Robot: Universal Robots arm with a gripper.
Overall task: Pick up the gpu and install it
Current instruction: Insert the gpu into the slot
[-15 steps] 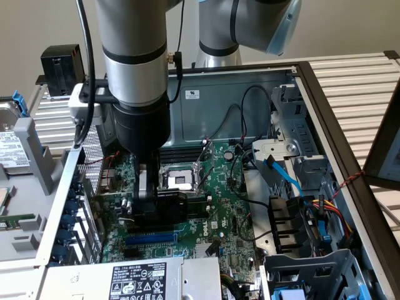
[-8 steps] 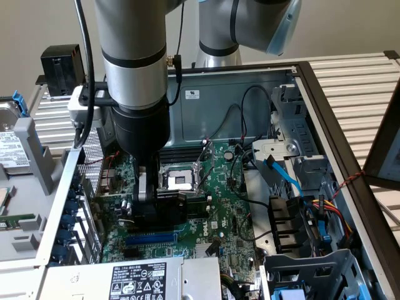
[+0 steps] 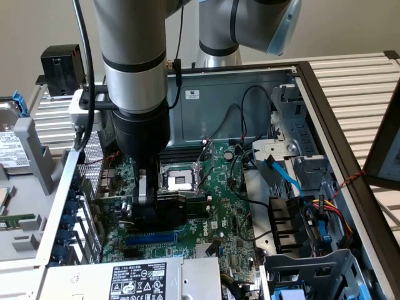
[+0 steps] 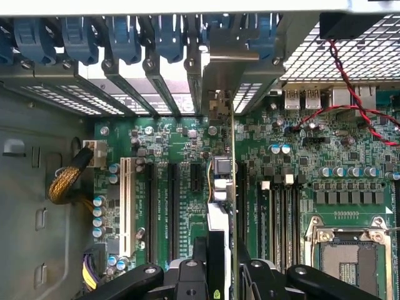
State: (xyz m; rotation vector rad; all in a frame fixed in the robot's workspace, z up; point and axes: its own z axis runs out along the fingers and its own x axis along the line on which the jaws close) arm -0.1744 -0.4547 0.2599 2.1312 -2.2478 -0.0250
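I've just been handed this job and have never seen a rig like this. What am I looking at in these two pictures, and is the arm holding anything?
The grey column is a robot arm, reaching down into an open computer case that lies on its side. The exterior view comes from a camera off the arm, looking in from above. The wrist view comes from a camera on the arm's wrist, looking down past its gripper.

On the floor of the case lies the big green motherboard with its silver CPU socket. A power supply sits at the near edge.

The gripper is closed on the gpu, a small card with a black shroud. In the wrist view you see it edge-on, with its metal bracket up against the row of rear slot covers. I cannot tell whether it is seated in a slot.
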